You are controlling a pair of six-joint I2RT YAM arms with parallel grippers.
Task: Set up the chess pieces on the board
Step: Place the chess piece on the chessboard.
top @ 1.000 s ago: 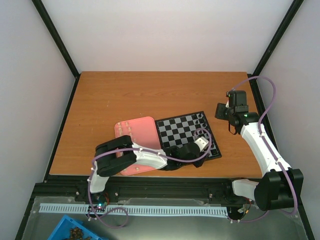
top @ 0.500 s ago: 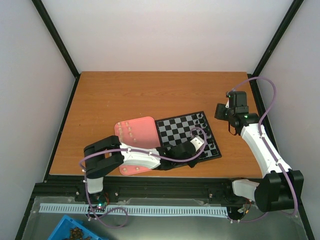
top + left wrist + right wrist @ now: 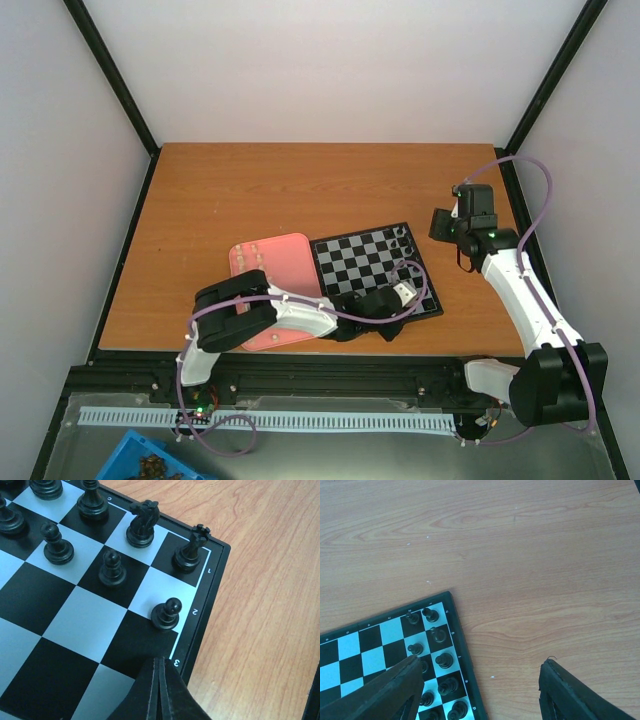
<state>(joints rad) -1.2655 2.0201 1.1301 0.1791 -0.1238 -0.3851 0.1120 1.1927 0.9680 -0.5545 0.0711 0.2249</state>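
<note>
the flat black-and-white checked chessboard with a thin black border (image 3: 352,268) lies on the brown wooden counter (image 3: 300,185), right of centre and near the front edge, turned slightly askew. the pink rounded rectangular tray (image 3: 290,285) lies just beside the board's left edge. a few faint cream chess pieces (image 3: 256,262) sit on the tray's left part, too small to tell their kinds.

the small black chess pieces (image 3: 403,237) stand in two rows along the board's right side. in the left wrist view, a black rook (image 3: 192,547) stands upright on the corner square and a black knight (image 3: 143,524) on the square next to it. a black pawn (image 3: 166,614) stands on the white square in front of the rook, and another on the dark square in front of the knight.

the left end effector (image 3: 159,666) has its two dark fingers pressed flat together with nothing between them. its tips point at the board's border by the mark "3", just short of the corner pawn and apart from it. i cannot tell whether they touch the board.

the right end effector (image 3: 479,664) has its fingers spread wide and holds nothing. it hangs over bare counter just beyond the board's far right corner, apart from board and pieces.
</note>
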